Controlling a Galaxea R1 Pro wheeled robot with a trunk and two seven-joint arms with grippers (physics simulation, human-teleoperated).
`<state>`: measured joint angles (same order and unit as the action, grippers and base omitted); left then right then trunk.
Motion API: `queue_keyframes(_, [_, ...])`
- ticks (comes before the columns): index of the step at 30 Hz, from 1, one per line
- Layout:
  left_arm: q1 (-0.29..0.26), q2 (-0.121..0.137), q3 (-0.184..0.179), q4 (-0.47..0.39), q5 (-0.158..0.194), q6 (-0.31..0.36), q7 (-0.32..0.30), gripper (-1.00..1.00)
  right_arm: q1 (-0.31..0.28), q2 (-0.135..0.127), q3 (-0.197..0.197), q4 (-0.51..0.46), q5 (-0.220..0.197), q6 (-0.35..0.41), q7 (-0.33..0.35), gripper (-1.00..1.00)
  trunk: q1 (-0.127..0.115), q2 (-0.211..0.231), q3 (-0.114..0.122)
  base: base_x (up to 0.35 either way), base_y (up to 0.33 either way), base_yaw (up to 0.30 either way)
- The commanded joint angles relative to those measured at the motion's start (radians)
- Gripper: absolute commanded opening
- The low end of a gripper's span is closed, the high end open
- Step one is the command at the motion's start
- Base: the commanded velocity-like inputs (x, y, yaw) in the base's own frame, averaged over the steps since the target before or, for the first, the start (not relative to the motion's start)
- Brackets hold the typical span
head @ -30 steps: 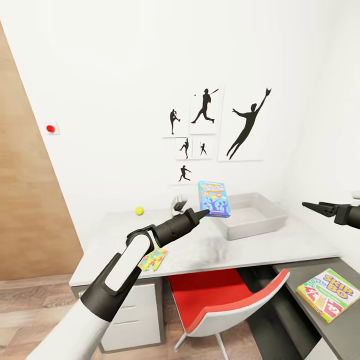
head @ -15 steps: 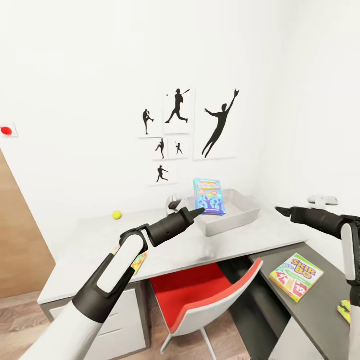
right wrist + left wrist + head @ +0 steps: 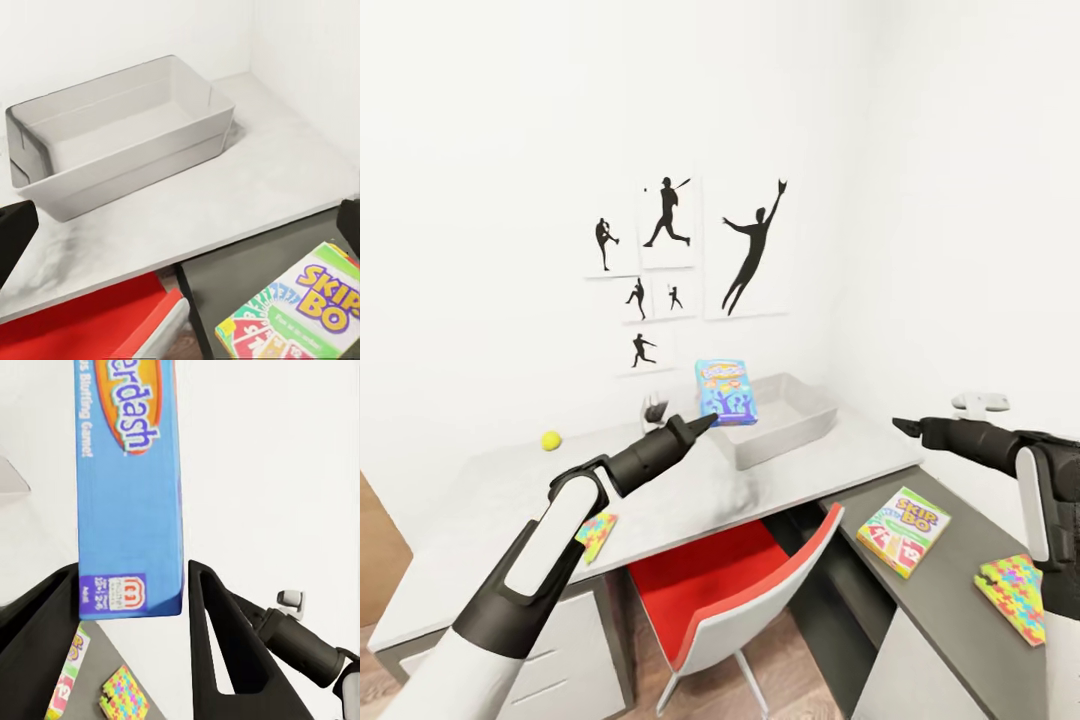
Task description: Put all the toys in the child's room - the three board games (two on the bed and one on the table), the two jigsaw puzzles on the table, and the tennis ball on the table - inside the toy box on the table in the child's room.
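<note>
The long light grey desk (image 3: 780,480) runs across the middle of the head view, joined at lower right to a dark grey lower desk section (image 3: 950,585). A red and white chair (image 3: 740,590) sits tucked under it. The empty grey toy box (image 3: 785,420) rests on the desk at centre. The left gripper (image 3: 705,420), centre frame, has its fingers (image 3: 217,652) pinching a light blue board game (image 3: 726,392), held up in the air in front of the toy box's left end. The right gripper (image 3: 900,426), at right, hangs above the desk's right end; its fingers are spread. The SKIP-BO box (image 3: 903,531) and one jigsaw puzzle (image 3: 1015,596) lie on the dark section; another jigsaw puzzle (image 3: 596,534) lies at the desk's front edge, lower left. The tennis ball (image 3: 550,440) sits at far left.
</note>
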<state>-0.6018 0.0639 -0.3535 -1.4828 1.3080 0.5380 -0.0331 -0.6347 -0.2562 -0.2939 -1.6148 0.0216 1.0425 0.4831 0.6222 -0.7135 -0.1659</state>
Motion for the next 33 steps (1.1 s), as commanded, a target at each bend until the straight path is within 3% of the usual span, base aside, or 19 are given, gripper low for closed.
queue_keyframes(1, [0.003, 0.003, 0.005, -0.002, 0.003, 0.003, -0.012, -1.0, 0.001, 0.005, 0.0, -0.001, 0.001, 0.005, 0.009, 1.0, 0.0, -0.001, -0.002, 0.0, 0.0, -0.078])
queue_keyframes(14, [0.024, 0.014, 0.047, -0.005, 0.005, 0.021, -0.042, -1.0, 0.007, 0.017, 0.001, -0.001, -0.007, -0.038, 0.079, 1.0, 0.0, -0.001, -0.002, 0.031, 0.069, -0.043])
queue_keyframes(26, [0.033, 0.019, 0.053, -0.025, 0.004, 0.023, -0.051, -1.0, 0.006, 0.018, -0.001, -0.001, -0.006, -0.038, 0.086, 1.0, 0.0, -0.001, -0.002, 0.093, 0.147, -0.269])
queue_keyframes(33, [0.049, 0.027, 0.091, -0.028, 0.006, 0.023, -0.054, -1.0, 0.005, 0.018, -0.001, -0.001, -0.006, -0.035, 0.086, 1.0, 0.0, -0.001, -0.002, 0.006, 0.008, -0.294])
